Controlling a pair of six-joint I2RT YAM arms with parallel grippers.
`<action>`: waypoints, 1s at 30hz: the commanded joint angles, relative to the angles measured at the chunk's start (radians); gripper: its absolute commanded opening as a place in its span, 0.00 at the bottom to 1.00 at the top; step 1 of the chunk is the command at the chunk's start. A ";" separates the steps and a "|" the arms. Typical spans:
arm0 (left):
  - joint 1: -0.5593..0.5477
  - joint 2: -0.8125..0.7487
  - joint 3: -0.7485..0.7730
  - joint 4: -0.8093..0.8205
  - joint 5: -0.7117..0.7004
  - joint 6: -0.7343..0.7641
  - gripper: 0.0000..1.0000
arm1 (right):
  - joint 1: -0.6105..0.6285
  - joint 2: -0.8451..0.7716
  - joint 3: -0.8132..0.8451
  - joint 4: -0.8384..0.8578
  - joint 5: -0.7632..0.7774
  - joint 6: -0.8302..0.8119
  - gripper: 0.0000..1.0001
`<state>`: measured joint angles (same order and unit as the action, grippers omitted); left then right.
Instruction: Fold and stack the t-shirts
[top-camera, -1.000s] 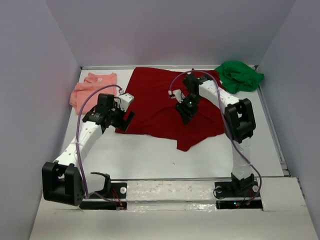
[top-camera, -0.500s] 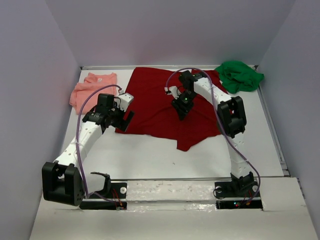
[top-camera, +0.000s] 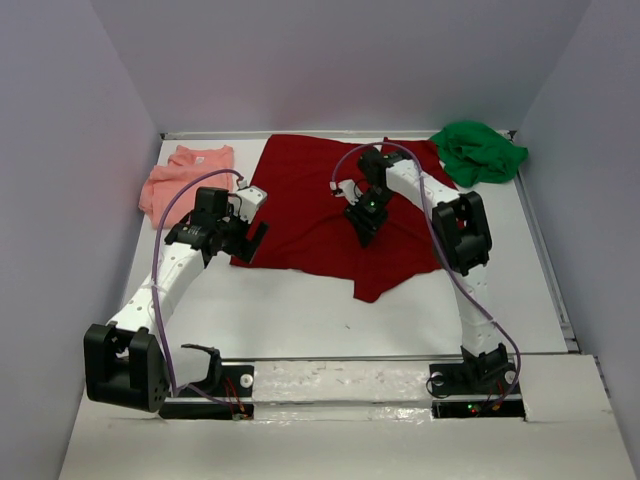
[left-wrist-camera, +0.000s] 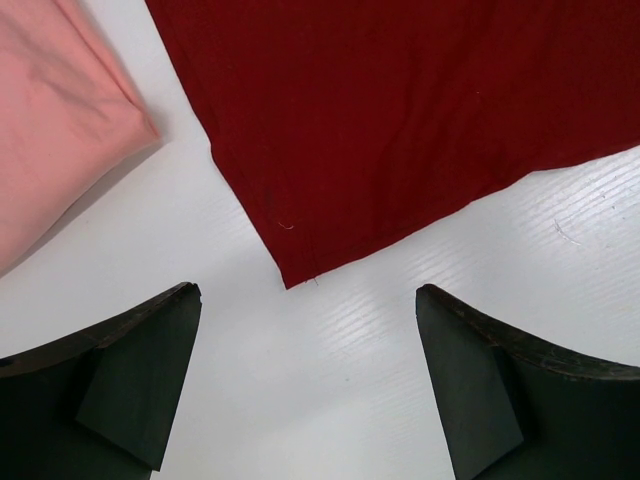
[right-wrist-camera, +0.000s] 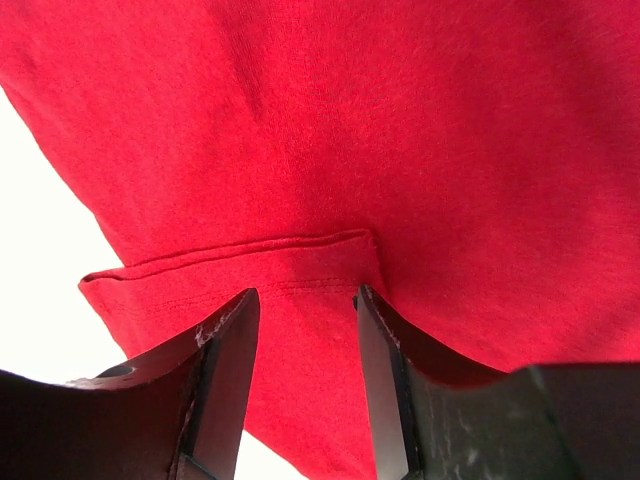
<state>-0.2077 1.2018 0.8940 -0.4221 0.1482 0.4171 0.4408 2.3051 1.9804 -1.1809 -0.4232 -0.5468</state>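
**A:** While the dark red short-sleeved cloth t-shirt (top-camera: 300, 200) lies spread flat at the middle back of the white tabletop (top-camera: 300, 310), which step is in hand?

**B:** Starting its fold, I'd judge. The salmon pink cloth t-shirt (top-camera: 185, 175) sits back left, seemingly folded. The bright green cloth t-shirt (top-camera: 478, 150) is crumpled in the back right corner.

**A:** And each claw?

**B:** The right claw (right-wrist-camera: 306, 293) is roughly half open astride a sleeve hem, tips at the cloth, nothing pinched. The left claw (left-wrist-camera: 307, 292) is spread wide and empty above the near-left hem corner.

**A:** Next?

**B:** Probably each needs to pinch its edge, then carry it across evenly.
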 joint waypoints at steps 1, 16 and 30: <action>-0.004 -0.008 0.002 0.009 -0.002 -0.003 0.99 | 0.012 0.014 -0.023 0.033 -0.014 -0.007 0.49; -0.004 -0.015 0.005 0.009 0.004 -0.006 0.99 | 0.012 0.050 0.011 0.023 0.003 0.004 0.00; -0.004 -0.038 0.013 0.005 0.011 -0.009 0.99 | 0.012 -0.039 0.028 -0.009 0.047 0.008 0.00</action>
<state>-0.2077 1.2011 0.8944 -0.4225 0.1493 0.4133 0.4412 2.3360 1.9656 -1.1748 -0.4122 -0.5415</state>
